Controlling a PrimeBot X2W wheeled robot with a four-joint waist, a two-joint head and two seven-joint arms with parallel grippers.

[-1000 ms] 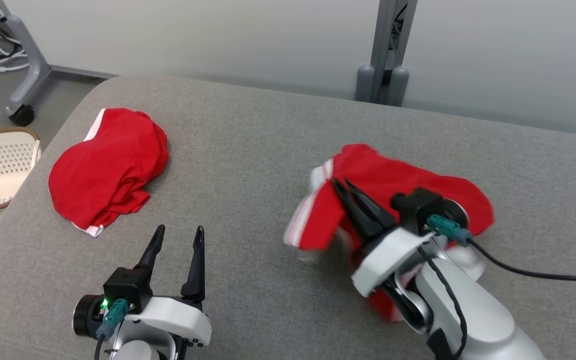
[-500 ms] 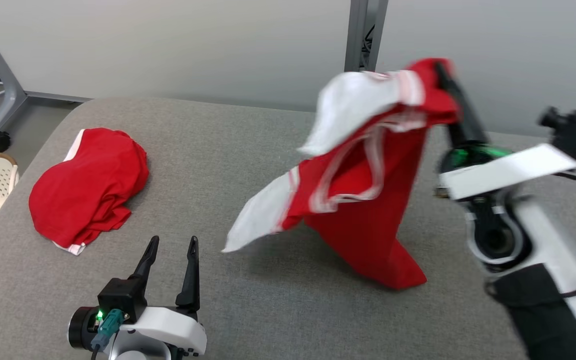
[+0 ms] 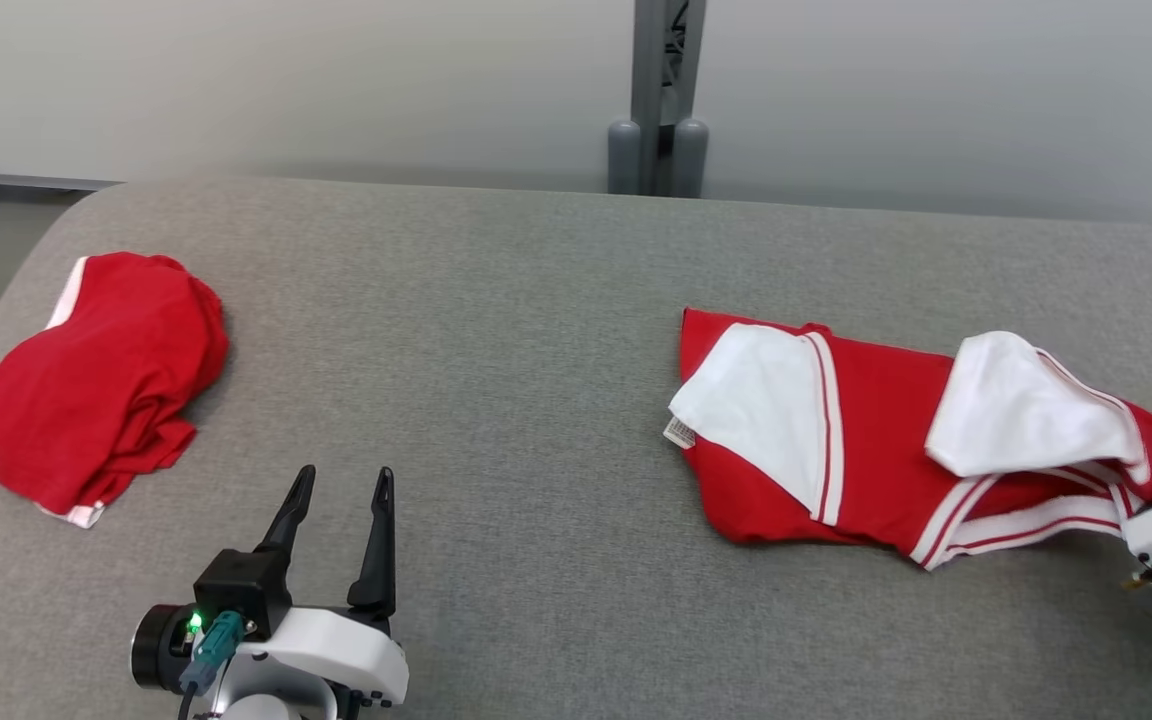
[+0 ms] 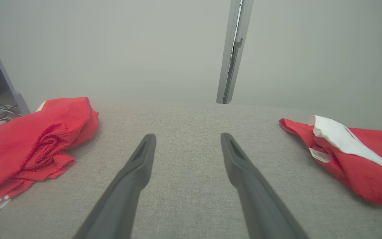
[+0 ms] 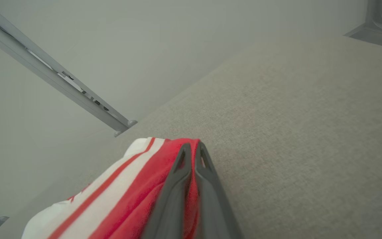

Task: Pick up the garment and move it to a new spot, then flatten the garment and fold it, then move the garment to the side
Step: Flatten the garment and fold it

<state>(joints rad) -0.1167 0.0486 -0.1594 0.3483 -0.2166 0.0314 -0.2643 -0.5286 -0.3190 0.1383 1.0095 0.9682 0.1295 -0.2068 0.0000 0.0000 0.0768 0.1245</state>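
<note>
Right arm: comes into the head view at the lower right edge, with its white wrist housing low over the grey padded surface and its fingers pointing at the near end of the garment.
Right gripper: the jaws are pressed almost together, pinching a fold of red cloth at the garment's right end.
Garment: red with white panels and striped trim. It lies stretched out on the right half of the surface, with two white flaps turned up and a small label at its left edge.
Left arm: low at the lower left of the head view, fingers pointing away from the robot.
Left gripper: jaws spread wide with nothing between them. It sits above bare surface, well apart from both cloths.
Second red garment: crumpled in a heap at the far left of the surface.
Grey post: upright behind the far edge.
</note>
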